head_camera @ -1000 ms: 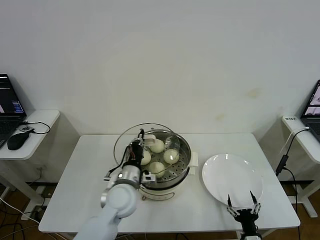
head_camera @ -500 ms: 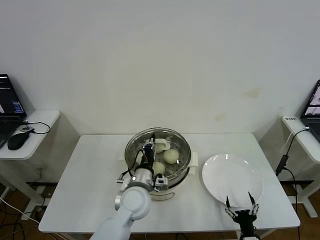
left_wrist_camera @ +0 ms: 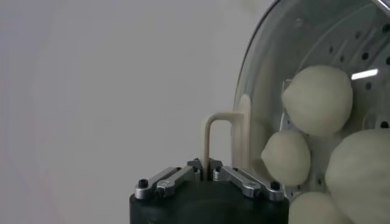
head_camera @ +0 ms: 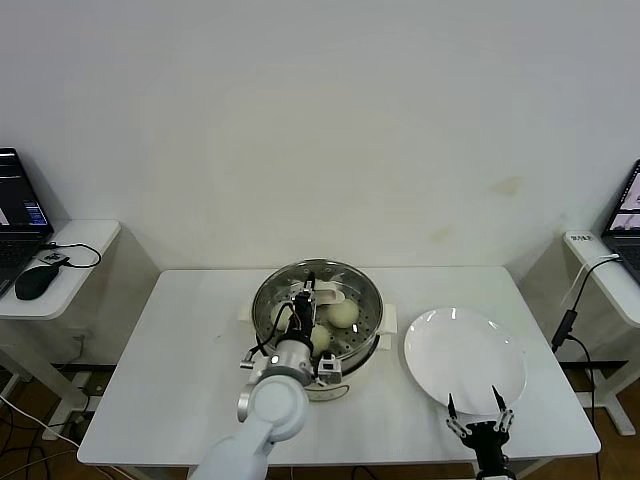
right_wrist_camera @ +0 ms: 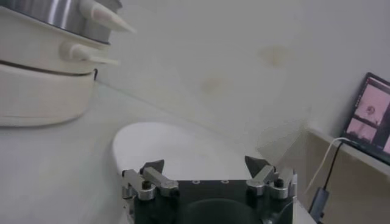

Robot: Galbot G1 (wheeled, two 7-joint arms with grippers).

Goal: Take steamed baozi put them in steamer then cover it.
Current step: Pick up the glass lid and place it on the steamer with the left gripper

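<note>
Left gripper (head_camera: 309, 290) clamped on the cream handle (left_wrist_camera: 220, 135) of the cover (head_camera: 318, 298), directly above the steamer (head_camera: 352, 352) at table (head_camera: 170, 340) centre. The glass lid sits over the pot's mouth; whether fully seated, cannot tell. Steamed baozi (left_wrist_camera: 317, 100) lie on the perforated tray beneath the glass. Right gripper (right_wrist_camera: 206, 167) parked at the table's near edge beside the white plate (head_camera: 463, 358), jaws spread, holding nothing.
</note>
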